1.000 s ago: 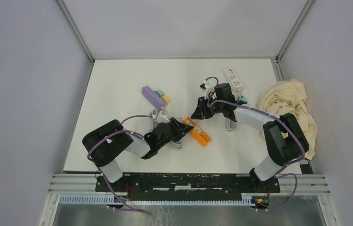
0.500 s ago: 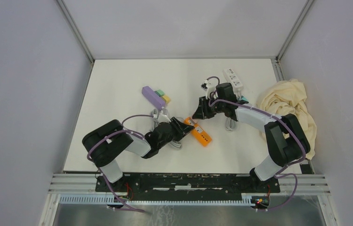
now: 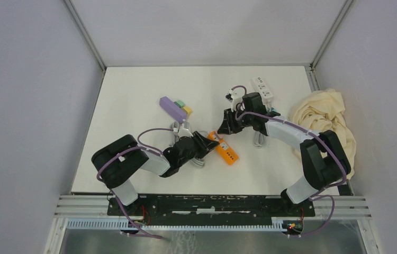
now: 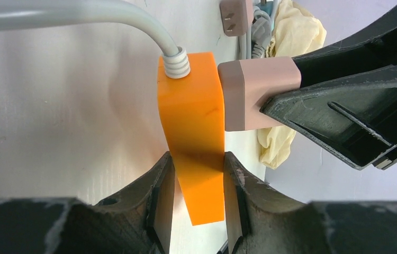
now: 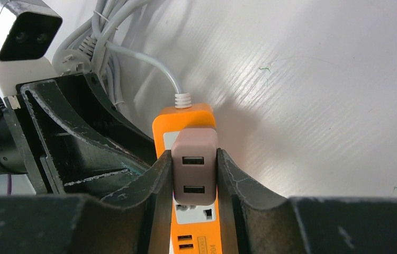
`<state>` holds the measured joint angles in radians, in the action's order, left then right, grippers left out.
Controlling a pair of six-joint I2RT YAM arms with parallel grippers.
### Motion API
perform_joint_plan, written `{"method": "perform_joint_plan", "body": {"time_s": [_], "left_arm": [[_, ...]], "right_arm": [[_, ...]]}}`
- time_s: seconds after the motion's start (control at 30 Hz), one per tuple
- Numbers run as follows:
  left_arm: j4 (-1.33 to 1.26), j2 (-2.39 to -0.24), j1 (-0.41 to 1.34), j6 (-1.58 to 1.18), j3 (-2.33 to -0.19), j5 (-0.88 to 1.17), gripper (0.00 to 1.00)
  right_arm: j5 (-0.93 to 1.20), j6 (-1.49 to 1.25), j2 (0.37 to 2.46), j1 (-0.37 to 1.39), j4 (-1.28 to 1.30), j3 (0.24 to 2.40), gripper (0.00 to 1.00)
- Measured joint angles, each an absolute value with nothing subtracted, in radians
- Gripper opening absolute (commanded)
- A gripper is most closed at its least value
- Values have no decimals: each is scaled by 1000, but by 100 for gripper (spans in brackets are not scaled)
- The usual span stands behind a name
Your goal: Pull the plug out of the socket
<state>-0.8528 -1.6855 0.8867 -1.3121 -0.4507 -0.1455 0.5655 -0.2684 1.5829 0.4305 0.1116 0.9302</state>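
Observation:
An orange socket strip [image 3: 224,148] has its cable end up off the white table, with its white cable [image 4: 80,13] leading off to the left. My left gripper [image 4: 197,165] is shut on the strip's body [image 4: 194,132], one finger on its socket face and the other on its back. A pinkish-brown plug [image 5: 195,166] with two USB ports sits on the strip's face [image 5: 186,119] near its cable end. My right gripper [image 5: 194,159] is shut on this plug. In the left wrist view the plug [image 4: 254,94] still rests flush against the orange face. In the top view the two grippers [image 3: 207,144] [image 3: 225,126] meet over the strip.
A purple strip with green and yellow blocks [image 3: 173,108] lies at the centre left. A white power strip [image 3: 262,87] is at the back right, and a cream cloth [image 3: 326,121] lies off the table's right edge. Coiled grey cables [image 3: 178,129] [image 3: 258,139] lie near both grippers.
My right gripper has edged slightly to the right with the plug. The left gripper and the orange strip have barely moved, and both grips are unchanged.

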Motion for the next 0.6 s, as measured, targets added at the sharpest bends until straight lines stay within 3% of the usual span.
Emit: {"method": "perform_joint_plan", "body": {"time_s": [0.6], "left_arm": [[-787, -1659, 874, -1297, -464, -152, 3]], "right_arm": [[639, -287, 1586, 391, 103, 950, 0]]}}
